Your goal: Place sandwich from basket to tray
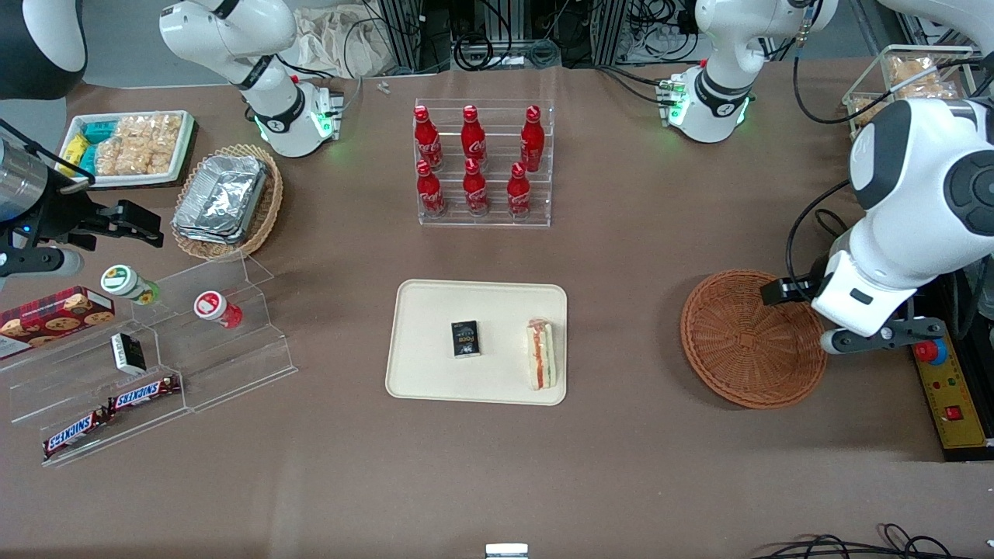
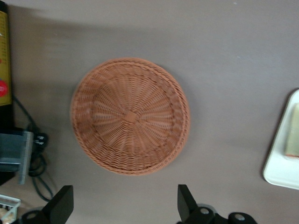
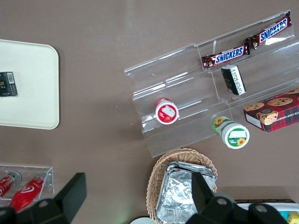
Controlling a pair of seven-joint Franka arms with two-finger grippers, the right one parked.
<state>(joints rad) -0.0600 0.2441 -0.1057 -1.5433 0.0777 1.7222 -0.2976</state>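
Observation:
The sandwich (image 1: 540, 355), a pale wedge with red and green filling layers, lies on the cream tray (image 1: 435, 310), at the tray's edge toward the working arm's end. That tray corner (image 2: 280, 172) and a slice of the sandwich (image 2: 293, 135) also show in the left wrist view. The round reddish-brown basket (image 1: 745, 341) is empty, its woven bottom (image 2: 131, 116) bare. My left gripper (image 1: 780, 291) hangs high over the basket's rim toward the working arm's end. It is open (image 2: 125, 205), fingers wide apart with nothing between them.
A small black box (image 1: 466, 339) lies mid-tray. A clear rack of red bottles (image 1: 481, 163) stands farther from the camera. A yellow control box (image 1: 951, 388) lies beside the basket. Acrylic steps with snacks (image 1: 155, 365) and a tan basket of foil containers (image 1: 225, 198) sit toward the parked arm's end.

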